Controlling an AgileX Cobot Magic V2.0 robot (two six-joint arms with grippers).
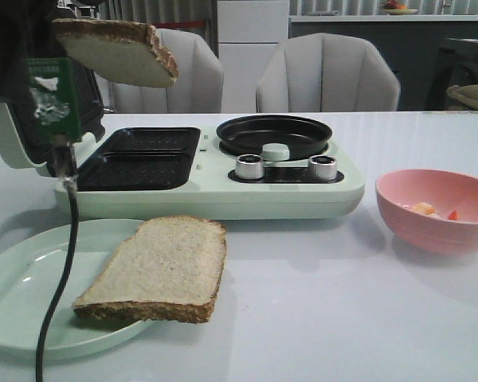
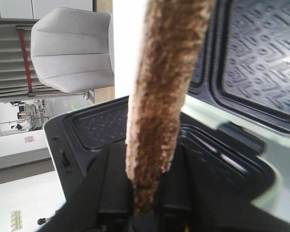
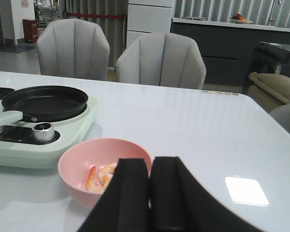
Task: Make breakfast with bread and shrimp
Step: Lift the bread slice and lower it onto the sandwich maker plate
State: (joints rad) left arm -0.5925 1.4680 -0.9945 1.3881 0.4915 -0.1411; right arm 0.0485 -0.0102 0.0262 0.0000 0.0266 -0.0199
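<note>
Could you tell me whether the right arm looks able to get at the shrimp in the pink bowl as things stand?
Probably yes. The small curled orange-pink shrimp lies uncovered in the open round pink bowl, just beyond the right claw, whose black fingers are shut and empty. Nothing stands between them; it would need to open first.

A staged dining and kitchen area inside a laboratory or demonstration space. The white glossy worktop (image 1: 319, 318) carries a pale green breakfast maker (image 1: 215, 171) with a black sandwich grill (image 1: 139, 159), a round black pan (image 1: 275, 134) and two silver knobs (image 1: 249, 166), beside a pale green plate (image 1: 32, 286) and a pink bowl (image 1: 438, 208). Two grey upholstered chairs (image 3: 162, 60) stand behind the worktop. Farther back, a dark counter (image 3: 217, 38) holds a dish of fruit (image 3: 240, 18), next to a white cabinet (image 3: 150, 17). Beyond the chairs, a red barrier bar (image 3: 94, 16) and cluttered equipment (image 2: 29, 113) suggest a test facility rather than a private home.
</note>
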